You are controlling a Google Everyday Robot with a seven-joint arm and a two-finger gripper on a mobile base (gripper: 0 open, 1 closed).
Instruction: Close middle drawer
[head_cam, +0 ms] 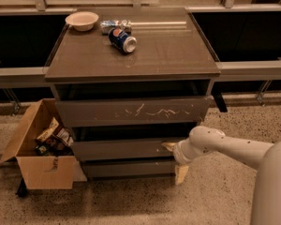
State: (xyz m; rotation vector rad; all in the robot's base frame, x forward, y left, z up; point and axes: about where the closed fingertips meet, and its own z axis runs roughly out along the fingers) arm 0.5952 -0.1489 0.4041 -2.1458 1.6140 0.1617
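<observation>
Three drawer fronts sit stacked under the cabinet top (131,60), and the middle drawer (117,149) is the plain grey one below the scratched top drawer (131,110). It stands a little way out of the cabinet with a dark gap above it, though not as far out as the scratched one. The gripper (175,159) is at its right end, low near the floor, with one pale finger at the drawer front, touching or very nearly, and the other hanging below, so the jaws look spread wide with nothing between them. I'd judge the drawer to be stiff and box-like, riding on runners, and light enough to slide under a steady push. With no handle there is nothing to grasp, so a flat press on the smooth front suits it, better nearer the middle than at this corner, where it might skew and bind
</observation>
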